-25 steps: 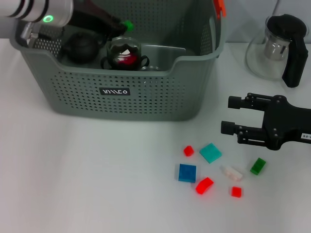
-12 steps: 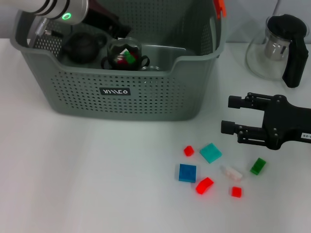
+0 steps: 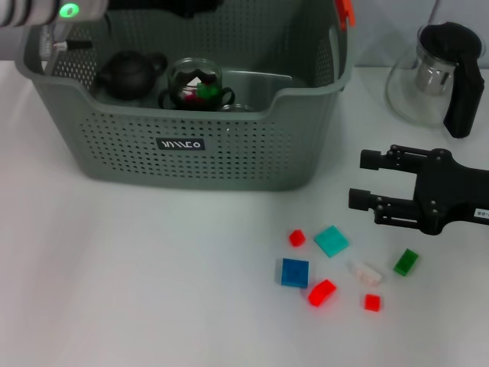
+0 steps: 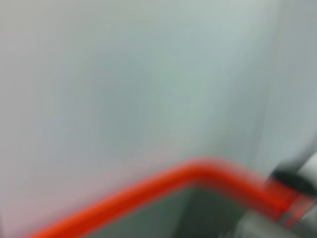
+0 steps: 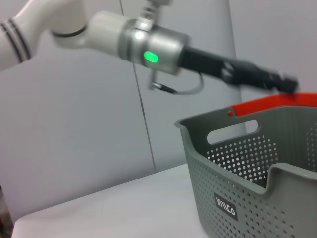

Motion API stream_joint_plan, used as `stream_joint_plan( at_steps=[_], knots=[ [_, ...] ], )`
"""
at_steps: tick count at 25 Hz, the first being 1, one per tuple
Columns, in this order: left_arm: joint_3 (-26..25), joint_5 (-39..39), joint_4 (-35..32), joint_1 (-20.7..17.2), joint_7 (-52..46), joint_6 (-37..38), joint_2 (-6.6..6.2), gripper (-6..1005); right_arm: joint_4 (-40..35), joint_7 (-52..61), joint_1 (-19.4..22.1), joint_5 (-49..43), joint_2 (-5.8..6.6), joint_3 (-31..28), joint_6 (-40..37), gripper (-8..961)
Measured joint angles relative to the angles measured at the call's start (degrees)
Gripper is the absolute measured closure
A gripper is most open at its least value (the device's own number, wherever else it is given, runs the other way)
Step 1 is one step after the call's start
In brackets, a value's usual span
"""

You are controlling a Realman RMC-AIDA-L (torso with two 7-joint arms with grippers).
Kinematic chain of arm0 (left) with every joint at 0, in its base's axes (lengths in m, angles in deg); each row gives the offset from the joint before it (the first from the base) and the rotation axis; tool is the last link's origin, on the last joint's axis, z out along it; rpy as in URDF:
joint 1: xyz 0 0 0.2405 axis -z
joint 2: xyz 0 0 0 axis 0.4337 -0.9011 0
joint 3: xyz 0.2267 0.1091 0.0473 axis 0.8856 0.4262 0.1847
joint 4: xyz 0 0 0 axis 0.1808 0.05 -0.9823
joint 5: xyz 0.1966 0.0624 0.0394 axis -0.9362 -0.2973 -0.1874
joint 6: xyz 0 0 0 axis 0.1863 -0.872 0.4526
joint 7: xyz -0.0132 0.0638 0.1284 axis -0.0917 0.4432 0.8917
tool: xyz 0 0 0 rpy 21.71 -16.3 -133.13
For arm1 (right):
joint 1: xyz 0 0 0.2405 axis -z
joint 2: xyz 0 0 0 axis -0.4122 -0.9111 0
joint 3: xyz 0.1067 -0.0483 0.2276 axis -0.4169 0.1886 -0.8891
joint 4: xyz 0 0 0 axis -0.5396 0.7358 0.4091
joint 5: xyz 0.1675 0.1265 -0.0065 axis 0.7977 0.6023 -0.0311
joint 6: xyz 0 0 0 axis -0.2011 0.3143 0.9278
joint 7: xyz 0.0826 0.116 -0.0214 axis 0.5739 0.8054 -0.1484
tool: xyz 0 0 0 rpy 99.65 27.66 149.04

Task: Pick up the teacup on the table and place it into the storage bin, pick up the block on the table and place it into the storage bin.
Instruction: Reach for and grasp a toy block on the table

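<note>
The grey storage bin [image 3: 229, 145] stands at the back left of the white table. Inside it a glass teacup [image 3: 195, 76] with dark handles holds a red and a green block [image 3: 205, 94]. My left gripper [image 3: 187, 6] is raised above the bin's back, at the top edge of the head view. The right wrist view shows the left gripper [image 5: 277, 82] hovering over the bin's [image 5: 247, 198] orange-trimmed rim. My right gripper [image 3: 359, 181] hangs open and empty at the right, well above the table and behind several loose blocks: red [image 3: 296, 238], teal [image 3: 331, 240], blue [image 3: 294, 272] and green [image 3: 406, 261].
A black teapot [image 3: 128, 73] sits in the bin beside the teacup. A glass pitcher with a black handle [image 3: 439, 73] stands at the back right. More blocks lie near the front: red [image 3: 322, 291], white [image 3: 365, 271], small red [image 3: 372, 303].
The left gripper let a green block fall into the teacup, then rose up and back out of the bin. The right arm has stayed still.
</note>
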Motion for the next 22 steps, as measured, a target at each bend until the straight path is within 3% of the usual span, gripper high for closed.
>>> stream_joint_plan(
  at_steps=[1,2,4,8,10,12,17,22],
  knots=[
    [-2.2,7.5,-0.9,-2.3,4.1,3.3,0.38,513,0.0,0.0,0.1,0.0,0.0,-0.1,0.1,212],
    [-2.2,7.5,-0.9,-2.3,4.1,3.3,0.38,515,0.0,0.0,0.1,0.0,0.0,-0.1,0.1,212],
    [-10.4,26.7,2.8,-6.1,14.3,15.6,0.7,519,-0.1,0.0,0.1,0.1,0.0,-0.2,0.2,212],
    [-21.7,37.1,13.4,-7.1,20.7,31.3,-0.43,521,-0.2,0.0,0.1,0.1,-0.05,-0.5,0.2,213],
    [-27.7,36.8,18.0,-8.2,24.8,37.4,-0.97,521,-0.3,0.0,0.1,0.1,-0.08,-0.8,0.2,213],
    [-30.9,34.2,19.7,-10.7,30.1,40.6,-0.51,520,-0.3,0.0,0.1,0.1,-0.08,-1.2,0.1,213],
    [-32.6,26.3,19.7,-17.1,42.8,43.3,1.11,519,-0.4,0.1,0.0,0.1,-0.09,-1.6,0.1,213],
    [-34.4,12.4,21.1,-18.5,48.9,46.0,1.17,518,-0.4,0.3,0.1,0.1,-0.09,-1.6,0.2,213]
  ],
)
